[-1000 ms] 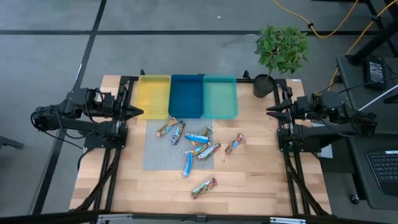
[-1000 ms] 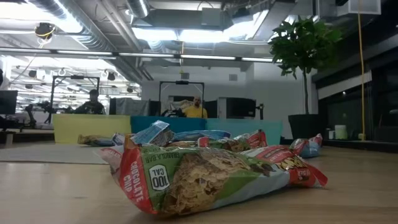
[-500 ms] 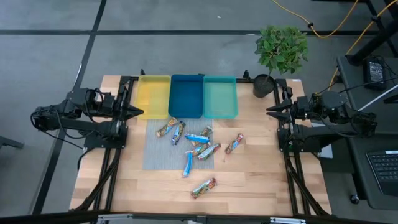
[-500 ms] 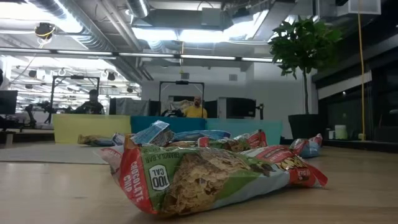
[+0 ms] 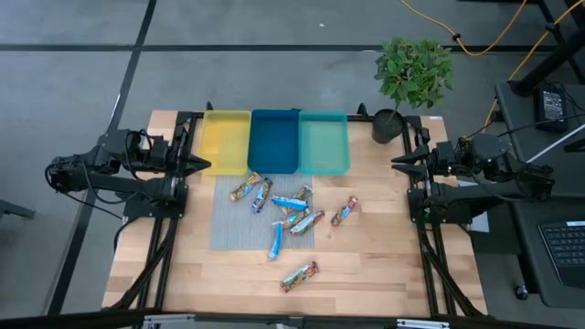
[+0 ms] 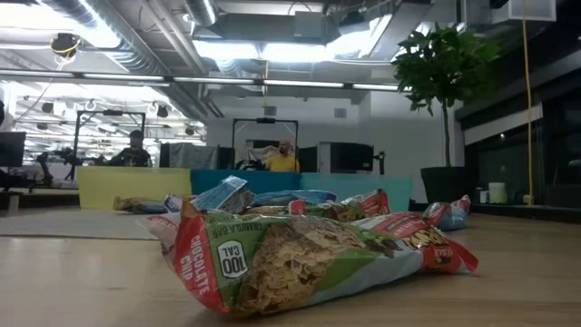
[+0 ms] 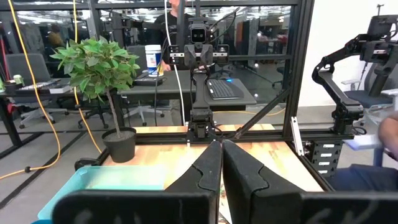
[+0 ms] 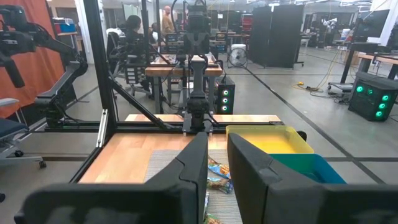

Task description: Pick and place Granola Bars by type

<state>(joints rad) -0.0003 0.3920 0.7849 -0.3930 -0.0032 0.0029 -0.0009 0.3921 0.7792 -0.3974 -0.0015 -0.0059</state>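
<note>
Several granola bars lie flat in a loose cluster on a grey mat (image 5: 228,228) at the table's middle: blue ones (image 5: 289,203), tan/green ones (image 5: 244,187) and red-orange/teal ones (image 5: 345,211). One red-orange/teal bar (image 5: 299,275) lies alone nearer the front edge and fills the low view (image 6: 300,259). Yellow (image 5: 226,142), blue (image 5: 274,140) and teal (image 5: 324,142) trays stand side by side at the far edge. My left gripper (image 5: 207,164) (image 7: 221,144) hovers shut at the table's left. My right gripper (image 5: 396,164) (image 8: 216,137) hovers at the right, pointing level, a narrow gap between its fingers and nothing in it.
A potted plant (image 5: 388,125) stands at the far right corner beside the teal tray. Black frame rails (image 5: 169,247) run along both table sides. Bare wood (image 5: 384,265) lies around the mat. People sit in the room beyond the table.
</note>
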